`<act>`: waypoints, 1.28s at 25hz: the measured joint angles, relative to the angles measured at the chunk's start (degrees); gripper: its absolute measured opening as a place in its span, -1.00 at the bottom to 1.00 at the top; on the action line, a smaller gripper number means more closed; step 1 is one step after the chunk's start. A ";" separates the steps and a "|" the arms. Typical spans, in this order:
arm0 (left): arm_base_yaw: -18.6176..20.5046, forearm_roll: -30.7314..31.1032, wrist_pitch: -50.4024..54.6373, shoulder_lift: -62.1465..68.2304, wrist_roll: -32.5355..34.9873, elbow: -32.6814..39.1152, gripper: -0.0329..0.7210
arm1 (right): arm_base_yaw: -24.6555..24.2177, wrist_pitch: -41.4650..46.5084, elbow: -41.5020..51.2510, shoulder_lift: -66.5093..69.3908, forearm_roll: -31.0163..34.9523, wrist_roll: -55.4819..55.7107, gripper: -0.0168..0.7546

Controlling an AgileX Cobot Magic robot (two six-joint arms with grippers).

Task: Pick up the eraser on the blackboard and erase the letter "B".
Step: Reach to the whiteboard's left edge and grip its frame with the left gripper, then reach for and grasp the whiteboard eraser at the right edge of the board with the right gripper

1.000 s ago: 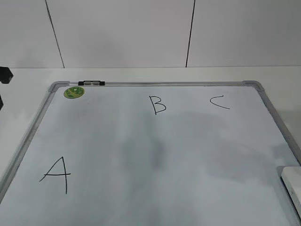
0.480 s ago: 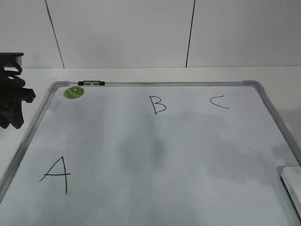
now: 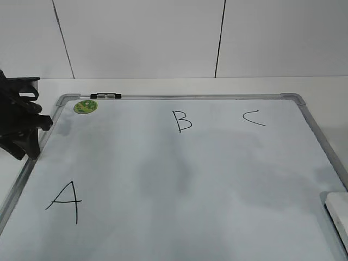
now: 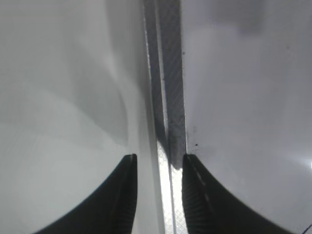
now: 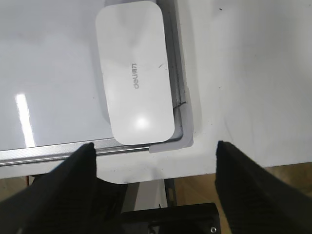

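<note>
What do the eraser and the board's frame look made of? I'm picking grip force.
The eraser looks like smooth white hard plastic: it shows a soft glare spot and printed grey lettering. The frame of the whiteboard looks like silver metal with a brushed or finely textured sheen, probably aluminium.

eraser (image 5: 135, 73) on whiteboard (image 3: 179, 217) corner, right of letter "B" (image 3: 182, 120)
</note>
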 joint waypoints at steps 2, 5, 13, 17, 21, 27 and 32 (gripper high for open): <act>0.00 -0.03 -0.27 0.38 0.23 0.00 -0.28 | 0.00 0.00 0.00 0.00 0.00 0.00 0.56; 0.00 -0.07 -0.93 0.38 0.38 0.00 -0.28 | 0.00 0.00 0.00 0.00 -0.04 0.00 0.56; 0.00 -0.16 -1.04 1.15 0.82 -0.04 -0.36 | 0.00 0.00 0.00 0.00 -0.04 0.00 0.56; 0.00 -0.31 -1.04 1.24 0.95 -0.13 -0.50 | 0.00 0.00 0.00 0.00 -0.04 0.00 0.56; 0.00 -0.45 -0.82 1.58 0.95 -0.44 -0.65 | 0.00 0.00 0.00 0.00 -0.14 0.00 0.56; 0.08 -0.96 -0.37 1.90 0.72 -0.67 -0.84 | 0.00 0.00 0.00 0.00 -1.04 0.00 0.56; 0.12 -1.23 -0.37 1.90 0.37 -0.67 -0.85 | 0.00 0.00 0.00 2.30 -0.62 0.00 0.56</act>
